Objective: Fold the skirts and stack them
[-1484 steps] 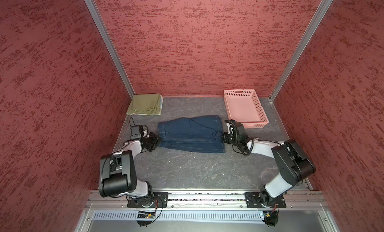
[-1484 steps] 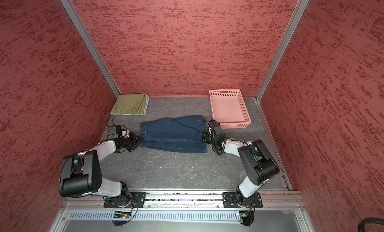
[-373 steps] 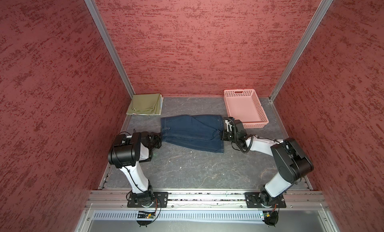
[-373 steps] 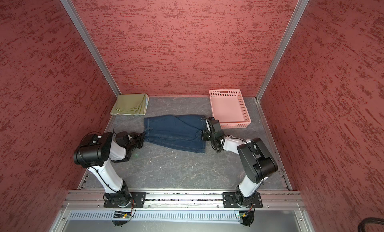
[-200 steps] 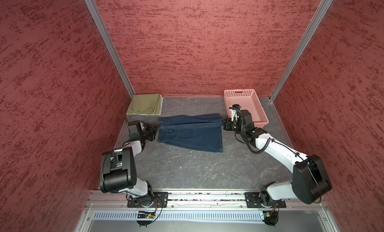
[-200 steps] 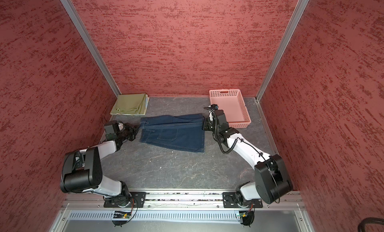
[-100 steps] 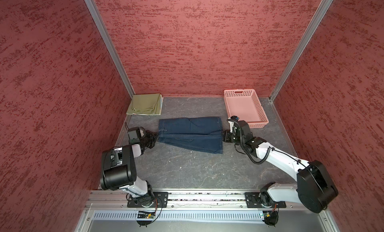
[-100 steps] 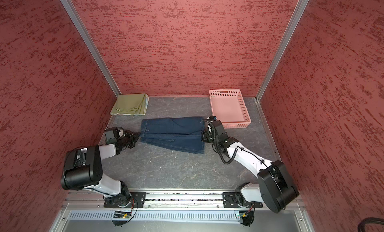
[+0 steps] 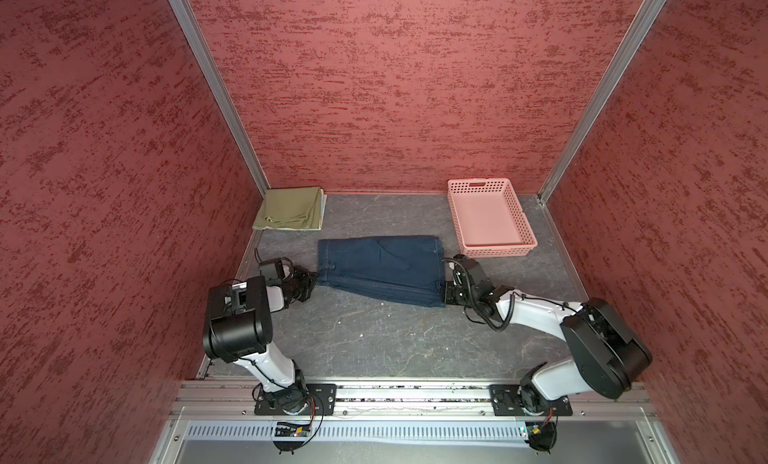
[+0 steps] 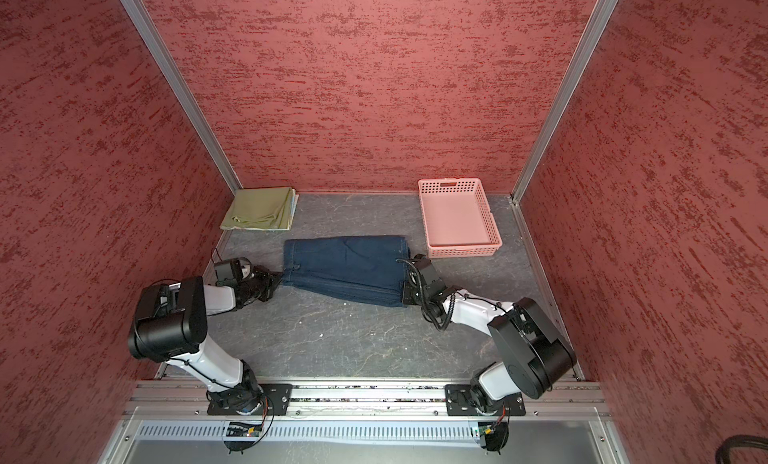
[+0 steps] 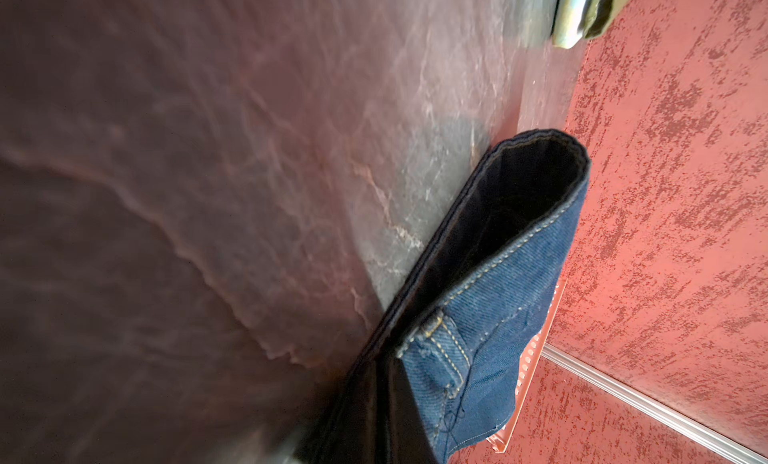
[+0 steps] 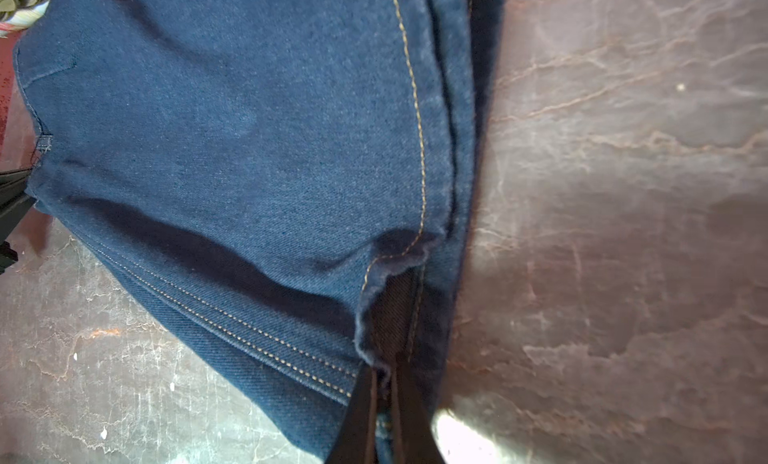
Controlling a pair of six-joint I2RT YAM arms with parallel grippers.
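Right wrist view: I am reading the right gripper point(image 12: 384, 403) as clenched, its two black fingers point(image 12: 359, 412) pinching a frayed corner of the denim skirt point(image 12: 249, 150) just above the grey table point(image 12: 623, 191). In the left wrist view the waistband end of that skirt, belt loop included, is running out of the bottom of the picture; the dark closed fingers are showing there at the bottom centre, pinching the waistband edge. In both top views the left gripper point(image 9: 312, 276) is clamping that waistband corner at the left end, while the right one is gripping the near right corner. The skirt is lying folded lengthwise across the middle of the table between the two arms. Farther back, the olive-green skirt point(image 9: 289, 208) is resting folded in the far left corner on a pale cloth layer point(image 10: 294, 205). The pink basket point(image 9: 498, 248) is sitting in the far right corner, near the denim's far right corner but not touching it.
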